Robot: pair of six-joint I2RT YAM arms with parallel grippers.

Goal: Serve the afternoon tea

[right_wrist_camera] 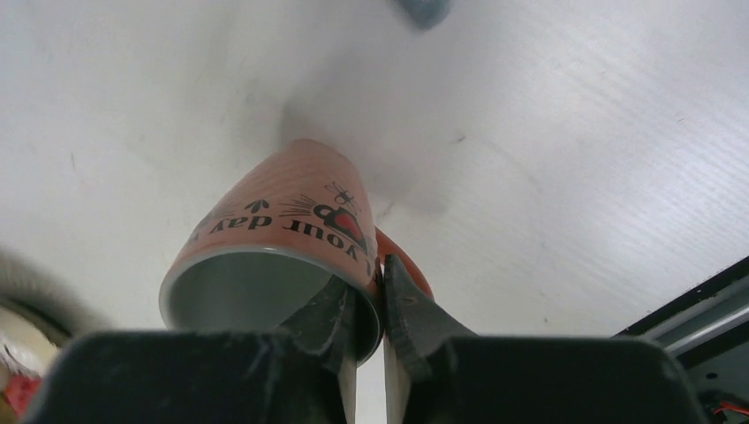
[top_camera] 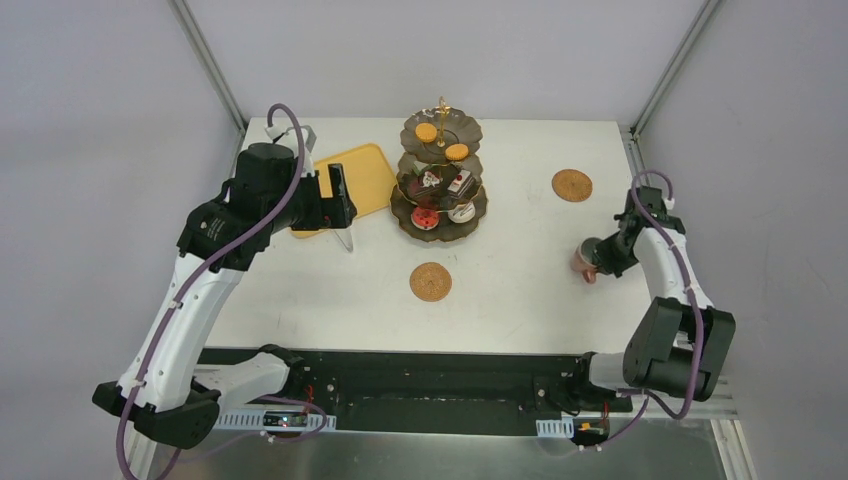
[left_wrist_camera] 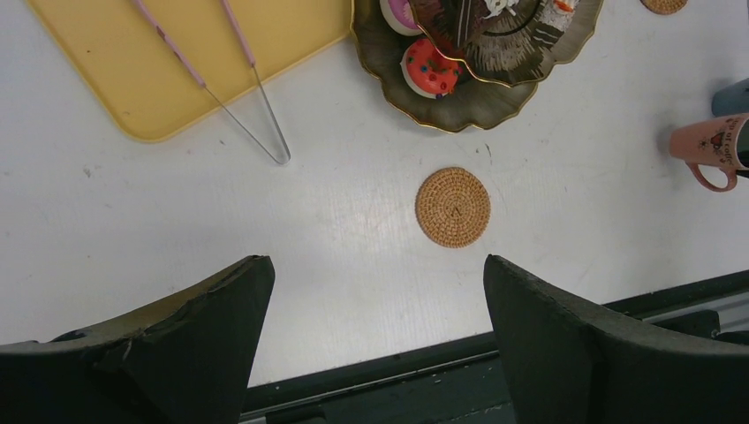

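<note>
The dark three-tier stand (top_camera: 440, 180) stands at the back middle. It carries orange cookies (top_camera: 427, 132) on top and small cakes (top_camera: 438, 218) lower down; a red cake (left_wrist_camera: 430, 75) shows in the left wrist view. One woven coaster (top_camera: 430, 282) lies in front of the stand, another (top_camera: 571, 185) to its right. My right gripper (right_wrist_camera: 371, 283) is shut on the rim of the pinkish cup (right_wrist_camera: 283, 238), tilted above the table at the right (top_camera: 585, 260). The blue-grey cup (left_wrist_camera: 733, 95) is just beyond it. My left gripper (left_wrist_camera: 378, 269) is open and empty, high above the tongs.
A yellow tray (top_camera: 350, 180) lies left of the stand. Metal tongs with pink handles (left_wrist_camera: 238, 97) lie across its edge onto the table. The dark front rail (top_camera: 440, 375) runs along the table's near edge.
</note>
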